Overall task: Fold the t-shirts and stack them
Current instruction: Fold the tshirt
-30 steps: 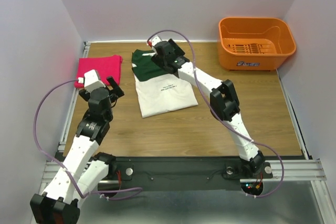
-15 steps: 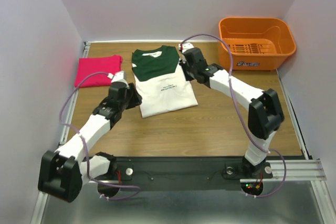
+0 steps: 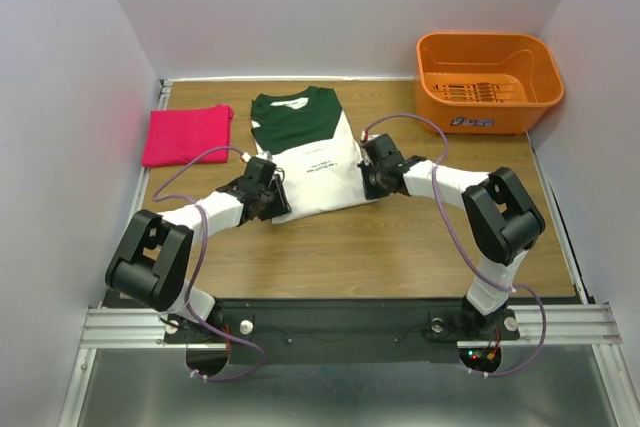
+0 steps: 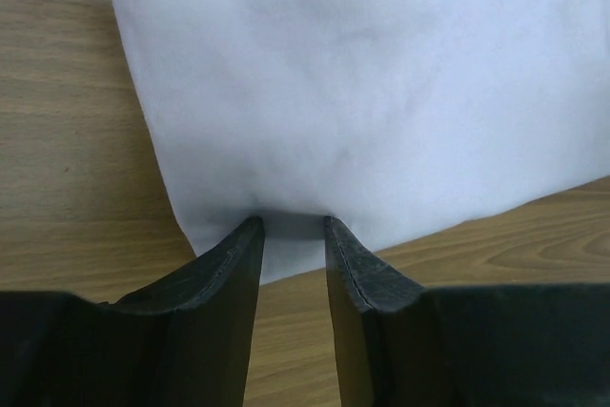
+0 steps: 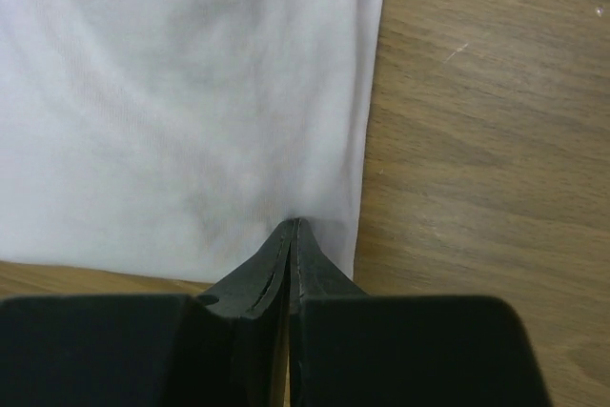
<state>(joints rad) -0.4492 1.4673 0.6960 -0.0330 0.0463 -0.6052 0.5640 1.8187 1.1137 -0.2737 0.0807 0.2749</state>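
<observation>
The white t-shirt (image 3: 310,162) with its dark green top lies flat mid-table, sleeves folded in. A plain pink t-shirt (image 3: 187,134) lies folded at the far left. My left gripper (image 3: 272,200) is down at the white shirt's near-left hem corner. In the left wrist view its fingertips (image 4: 250,233) stand a small gap apart, pressing on the white cloth (image 4: 362,92), with hem between them. My right gripper (image 3: 367,180) is at the near-right hem corner. In the right wrist view it (image 5: 294,224) is shut on the puckered white cloth (image 5: 191,102).
An orange plastic basket (image 3: 488,82) stands at the far right corner. Bare wooden tabletop (image 3: 400,247) runs along the near side of the shirt. White walls close in the left, back and right sides.
Both arms came from the far part of the table down to the white shirt's near hem corners. The right gripper closed onto the cloth. The left gripper's fingers narrowed.
</observation>
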